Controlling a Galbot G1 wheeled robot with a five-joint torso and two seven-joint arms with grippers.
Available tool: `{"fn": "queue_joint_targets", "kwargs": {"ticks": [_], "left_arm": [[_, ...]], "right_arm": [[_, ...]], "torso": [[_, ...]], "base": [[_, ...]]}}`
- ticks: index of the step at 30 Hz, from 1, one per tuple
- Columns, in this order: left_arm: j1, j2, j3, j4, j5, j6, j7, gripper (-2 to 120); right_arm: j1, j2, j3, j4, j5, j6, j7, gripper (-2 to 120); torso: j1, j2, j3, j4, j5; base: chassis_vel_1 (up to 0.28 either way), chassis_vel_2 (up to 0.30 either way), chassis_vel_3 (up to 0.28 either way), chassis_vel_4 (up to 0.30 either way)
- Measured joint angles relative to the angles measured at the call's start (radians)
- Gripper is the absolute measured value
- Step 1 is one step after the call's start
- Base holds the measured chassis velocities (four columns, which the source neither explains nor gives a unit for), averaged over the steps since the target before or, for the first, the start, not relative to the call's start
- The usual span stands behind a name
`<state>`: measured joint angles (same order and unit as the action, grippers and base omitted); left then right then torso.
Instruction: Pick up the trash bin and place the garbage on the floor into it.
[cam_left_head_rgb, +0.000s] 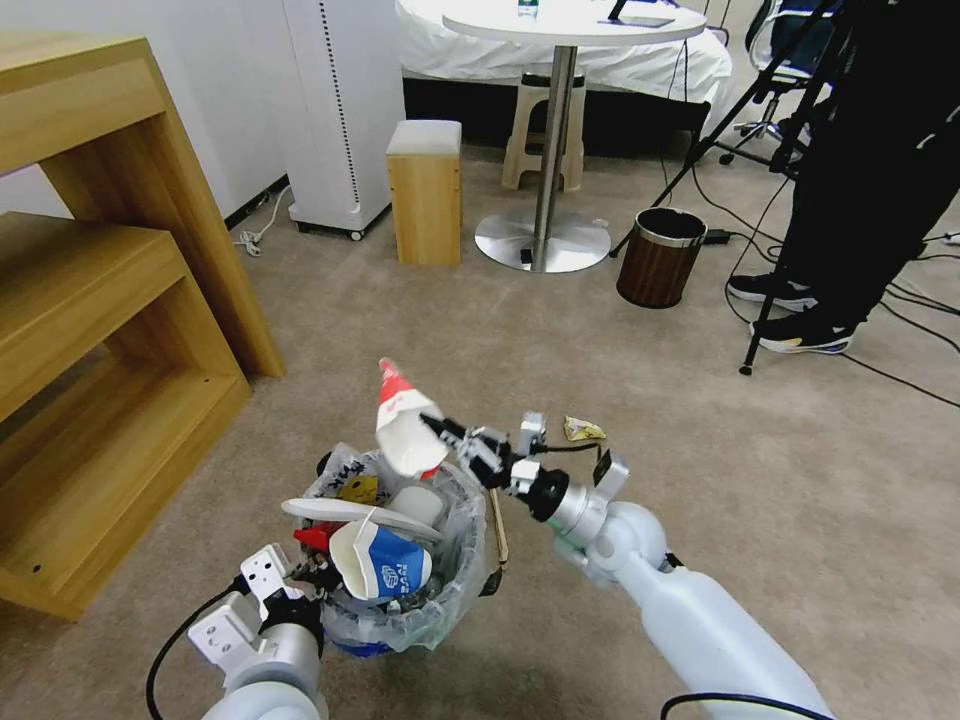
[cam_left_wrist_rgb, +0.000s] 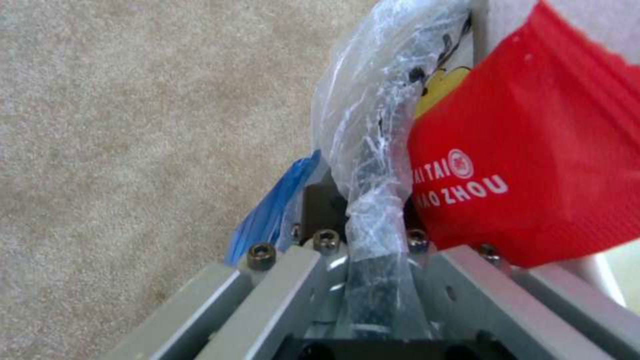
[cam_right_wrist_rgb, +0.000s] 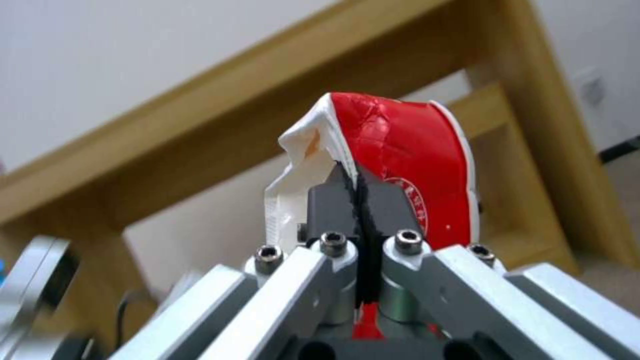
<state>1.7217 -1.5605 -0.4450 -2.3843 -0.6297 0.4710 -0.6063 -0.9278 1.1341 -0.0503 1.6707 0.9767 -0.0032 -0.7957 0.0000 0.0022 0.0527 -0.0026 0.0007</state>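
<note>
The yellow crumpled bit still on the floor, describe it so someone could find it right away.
On the beige carpet, look just beyond the right gripper, which holds a red-white carton over the trash bin. The yellow crumple lies there alone.

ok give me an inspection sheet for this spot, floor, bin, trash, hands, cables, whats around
surface: beige carpet, bare around the robot.
job's things: trash bin with clear liner, nearly full; blue-white paper cup and white slipper on top; red-white carton held above the bin; yellow crumple lies on the carpet to the right.
clutter: brown bin with chrome rim by the round table.
hands: left hand shut on the bin's rim and liner; right hand shut on the carton.
cables: black cables across the floor at right; white cord by the wall.
surroundings: wooden shelf unit at left, small wooden stool, tripod, a person's legs.
</note>
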Motion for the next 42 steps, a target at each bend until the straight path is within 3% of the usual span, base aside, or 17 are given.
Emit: {"fn": "queue_joint_targets", "kwargs": {"ticks": [9, 18, 24, 27, 28, 31, 37, 42], "left_arm": [[0.013, -0.004, 0.005, -0.015, 0.012, 0.000, 0.002, 0], [0.023, -0.004, 0.001, -0.023, 0.018, -0.001, 0.003, 0], [0.021, 0.000, -0.011, -0.024, 0.018, -0.005, 0.003, 0], [0.013, 0.001, -0.017, -0.021, 0.025, -0.010, 0.010, 0], [0.013, 0.001, -0.017, -0.021, 0.025, -0.010, 0.010, 0], [0.010, 0.005, -0.018, -0.024, 0.026, -0.011, 0.013, 0], [0.002, 0.013, -0.024, -0.029, 0.018, -0.011, 0.014, 0], [-0.008, 0.029, -0.042, -0.033, 0.008, -0.003, 0.019, 0]], "right_arm": [[-0.035, -0.047, 0.043, 0.003, -0.146, -0.073, -0.037, 3], [-0.060, -0.085, 0.110, 0.058, -0.273, -0.122, 0.011, 37], [-0.078, -0.089, 0.185, 0.125, -0.167, -0.061, 0.078, 58], [-0.121, 0.011, 0.336, 0.197, -0.130, -0.008, 0.268, 72], [-0.121, 0.011, 0.336, 0.197, -0.130, -0.008, 0.268, 72], [-0.219, 0.109, 0.507, 0.219, -0.279, 0.093, 0.471, 87], [-0.364, 0.139, 0.671, 0.245, -0.393, 0.149, 0.548, 100], [-0.449, 0.172, 0.822, 0.263, -0.435, 0.180, 0.549, 100]], "torso": [[0.000, 0.000, 0.000, 0.0000, 0.0001], [0.000, 0.000, 0.000, 0.0002, 0.0002], [0.000, 0.000, 0.000, 0.0001, 0.0000], [0.000, 0.000, 0.000, 0.0003, -0.0001], [0.000, 0.000, 0.000, 0.0003, -0.0001], [0.000, 0.000, 0.000, 0.0003, 0.0002], [0.000, 0.000, 0.000, -0.0004, 0.0001], [0.000, 0.000, 0.000, 0.0000, 0.0000]], "base": [[0.000, 0.000, 0.000, 0.000], [0.000, 0.000, 0.000, 0.000], [0.000, 0.000, 0.000, 0.000], [0.000, 0.000, 0.000, 0.000], [0.000, 0.000, 0.000, 0.000], [0.000, 0.000, 0.000, 0.000], [0.000, 0.000, 0.000, 0.000], [0.000, 0.000, 0.000, 0.000]]}}
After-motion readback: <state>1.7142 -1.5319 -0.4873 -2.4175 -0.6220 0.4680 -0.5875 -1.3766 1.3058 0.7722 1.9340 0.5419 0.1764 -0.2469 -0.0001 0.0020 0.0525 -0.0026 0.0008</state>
